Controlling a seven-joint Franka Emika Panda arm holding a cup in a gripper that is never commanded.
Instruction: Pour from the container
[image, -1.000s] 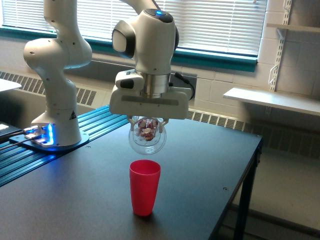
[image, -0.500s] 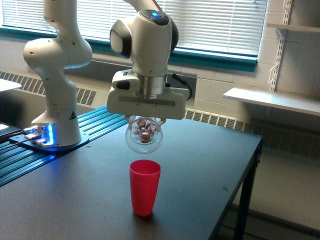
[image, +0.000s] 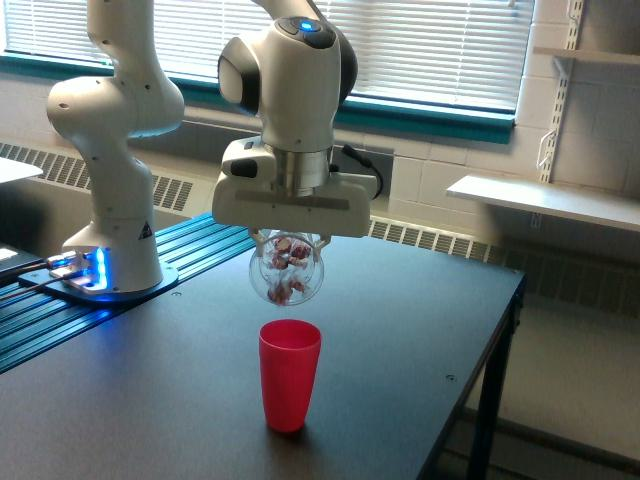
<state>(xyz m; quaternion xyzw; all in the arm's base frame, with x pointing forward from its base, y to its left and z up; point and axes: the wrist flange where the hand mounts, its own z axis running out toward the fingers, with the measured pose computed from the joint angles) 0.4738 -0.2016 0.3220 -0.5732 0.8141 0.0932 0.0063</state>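
The container (image: 287, 271), a clear round glass globe with reddish-brown and white pieces inside, hangs tilted under my gripper (image: 288, 240), which is shut on its upper part. The pieces lie from the top down toward its lower side. Directly below, with a small gap, a red plastic cup (image: 290, 373) stands upright on the dark table (image: 400, 340). The fingertips are mostly hidden behind the gripper body and the glass.
The arm's white base (image: 112, 250) stands on a blue-ribbed rail at the exterior view's left. The table's edge runs down the exterior view's right, with a white shelf (image: 545, 200) on the wall beyond. A window with blinds is behind.
The gripper has shifted slightly to the exterior view's left and up with the container. The pieces inside have slid lower in the globe as it tilted.
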